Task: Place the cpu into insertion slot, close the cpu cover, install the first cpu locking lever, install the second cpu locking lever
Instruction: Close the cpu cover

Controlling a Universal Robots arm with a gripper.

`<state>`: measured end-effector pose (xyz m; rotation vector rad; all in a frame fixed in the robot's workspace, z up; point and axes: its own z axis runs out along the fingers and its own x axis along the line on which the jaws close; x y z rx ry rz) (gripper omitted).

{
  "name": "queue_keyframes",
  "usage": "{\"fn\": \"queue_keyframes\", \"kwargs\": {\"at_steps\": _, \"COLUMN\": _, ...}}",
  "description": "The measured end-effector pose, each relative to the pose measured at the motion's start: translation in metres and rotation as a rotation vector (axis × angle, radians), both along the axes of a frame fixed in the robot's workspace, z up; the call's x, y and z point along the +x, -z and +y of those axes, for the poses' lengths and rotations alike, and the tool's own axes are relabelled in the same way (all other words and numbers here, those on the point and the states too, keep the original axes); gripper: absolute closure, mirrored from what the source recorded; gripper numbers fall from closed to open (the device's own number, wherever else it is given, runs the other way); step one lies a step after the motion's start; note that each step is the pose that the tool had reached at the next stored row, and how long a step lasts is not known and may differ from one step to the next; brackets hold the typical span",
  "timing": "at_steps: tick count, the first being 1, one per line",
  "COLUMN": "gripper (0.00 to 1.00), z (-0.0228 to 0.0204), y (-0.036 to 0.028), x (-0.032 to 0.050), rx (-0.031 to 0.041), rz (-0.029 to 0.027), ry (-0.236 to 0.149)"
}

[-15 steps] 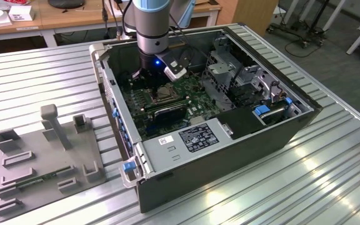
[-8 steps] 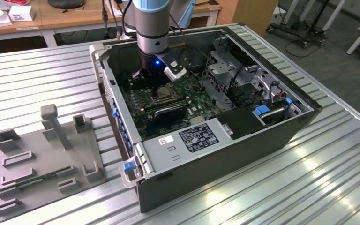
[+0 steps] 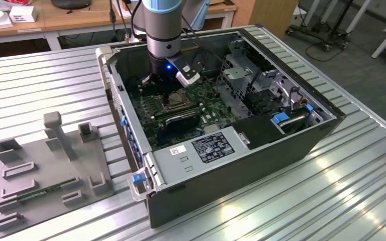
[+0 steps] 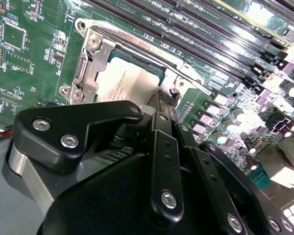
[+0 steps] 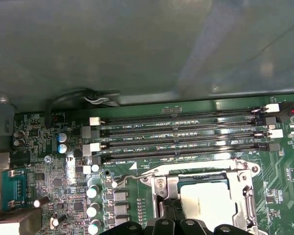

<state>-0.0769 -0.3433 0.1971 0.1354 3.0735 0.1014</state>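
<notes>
Inspection of the socket area, made up close through my wrist cameras. The arm reaches down into the open computer case (image 3: 247, 165). The gripper (image 4: 164, 100) sits low over the green motherboard (image 4: 34, 49), with its tip right at one edge of the insertion slot (image 3: 175, 100). In both wrist views the jaws look drawn together with nothing between them.

The cpu (image 4: 122, 81) lies flat in the slot, its grey top showing through the cut-out. The cpu cover (image 5: 245, 193) is down around it, so I judge the first two steps complete. A thin wire lever (image 5: 132, 177) runs along the side of the slot nearest the memory slots (image 5: 181, 142), with its hooked end standing out past the corner. I cannot tell whether it is caught under its catch. The state of the other lever I cannot judge.

Judgement: the lever work is the step in hand. It calls for a steady press, down and sideways, on a thin springy wire. The tip must be kept off the chip's top and away from the memory slots and the small upright capacitors (image 5: 93, 191) close by. A slip could let the lever spring back.
</notes>
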Motion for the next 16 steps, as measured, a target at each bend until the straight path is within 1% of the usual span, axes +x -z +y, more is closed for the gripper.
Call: {"fn": "queue_keyframes", "kwargs": {"at_steps": 16, "gripper": 0.89, "z": -0.0001, "y": -0.0008, "x": 0.0, "rx": -0.0003, "rz": 0.0002, "ry": 0.0}}
